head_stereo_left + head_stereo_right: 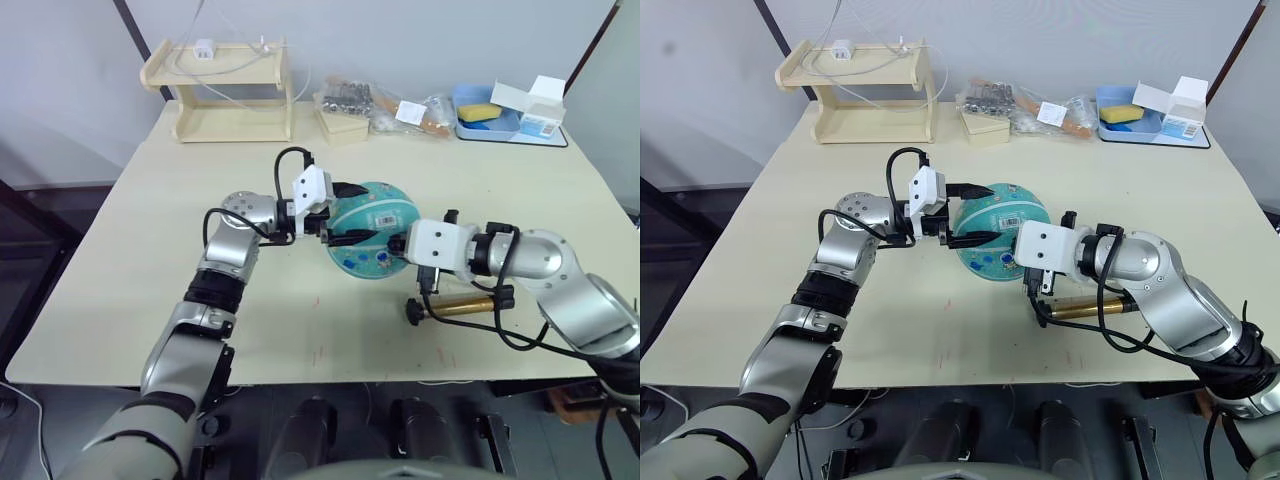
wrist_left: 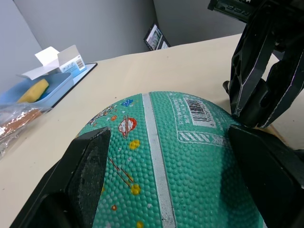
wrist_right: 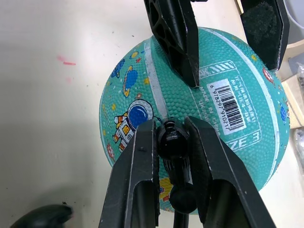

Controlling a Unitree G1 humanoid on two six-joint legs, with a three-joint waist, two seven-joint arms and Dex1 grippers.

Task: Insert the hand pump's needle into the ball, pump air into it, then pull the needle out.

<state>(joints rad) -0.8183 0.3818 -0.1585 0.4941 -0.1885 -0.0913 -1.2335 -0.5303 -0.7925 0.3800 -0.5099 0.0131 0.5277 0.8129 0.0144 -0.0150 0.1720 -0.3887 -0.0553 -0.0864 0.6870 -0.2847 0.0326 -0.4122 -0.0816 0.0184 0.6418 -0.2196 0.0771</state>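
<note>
Near the table's centre, the pebbled teal rubber ball (image 1: 372, 230), light and yielding, sat cradled between the spread left gripper (image 1: 338, 215) fingers, while the right gripper (image 3: 173, 142) pinched the small black needle fitting (image 3: 172, 137) against it, the brass-gold hand pump (image 1: 455, 306) lying toward the front edge.

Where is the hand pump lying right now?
In the left eye view, the hand pump lies on the table at the robot's right, under the right end effector and beside the ball.
</note>
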